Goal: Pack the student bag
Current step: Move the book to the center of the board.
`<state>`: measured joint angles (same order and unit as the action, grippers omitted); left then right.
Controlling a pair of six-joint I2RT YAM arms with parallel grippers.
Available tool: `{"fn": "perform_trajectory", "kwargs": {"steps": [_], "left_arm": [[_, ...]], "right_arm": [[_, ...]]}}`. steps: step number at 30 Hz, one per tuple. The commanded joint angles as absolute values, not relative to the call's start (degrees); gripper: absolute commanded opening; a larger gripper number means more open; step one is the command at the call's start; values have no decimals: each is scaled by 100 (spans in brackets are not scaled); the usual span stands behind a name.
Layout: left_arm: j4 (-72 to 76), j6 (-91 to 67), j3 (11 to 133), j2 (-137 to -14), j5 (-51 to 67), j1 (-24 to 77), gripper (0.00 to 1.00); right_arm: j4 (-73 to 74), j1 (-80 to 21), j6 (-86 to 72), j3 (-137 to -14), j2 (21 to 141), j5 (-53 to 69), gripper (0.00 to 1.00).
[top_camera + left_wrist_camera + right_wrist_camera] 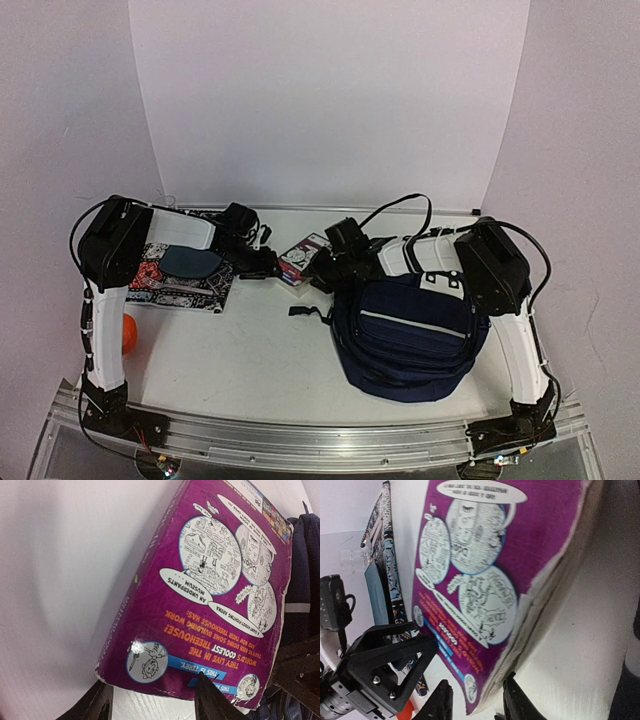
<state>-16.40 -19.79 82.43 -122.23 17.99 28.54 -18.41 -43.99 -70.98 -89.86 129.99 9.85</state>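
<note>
**Arms meeting at purple book beside bag**

Both arms are reaching inward toward the middle of the top view. The left arm is standing upright from its base at lower left, then bending so its forearm is running rightward above the patterned mat (185,275). The left gripper (268,262) is pointing at the purple book (303,258) at frame centre. The right arm is rising at lower right and folding leftward over the student bag (410,335), with the right gripper (322,272) facing the book from the opposite side.

In the left wrist view, the fingers (210,700) are standing partly apart at the book's near edge, one overlapping the cover. Whether they are gripping cannot be told. In the right wrist view, two fingers (515,700) are flanking the book's lower corner, and contact is unclear.

The bag is lying on the table (260,350) at lower right. An orange ball (130,332) is sitting at far left.
</note>
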Motion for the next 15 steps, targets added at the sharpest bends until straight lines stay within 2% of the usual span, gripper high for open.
{"fn": "perform_trajectory", "kwargs": {"steps": [1, 15], "left_arm": [[-1636, -2139, 8130, -12241, 2103, 2897, 55], [-1454, -2346, 7908, -12235, 2322, 2905, 52]], "right_arm": [[-1993, -4379, -7357, -8851, 13197, 1084, 35], [-2305, -4377, -7315, -9167, 13075, 1222, 33]]}}
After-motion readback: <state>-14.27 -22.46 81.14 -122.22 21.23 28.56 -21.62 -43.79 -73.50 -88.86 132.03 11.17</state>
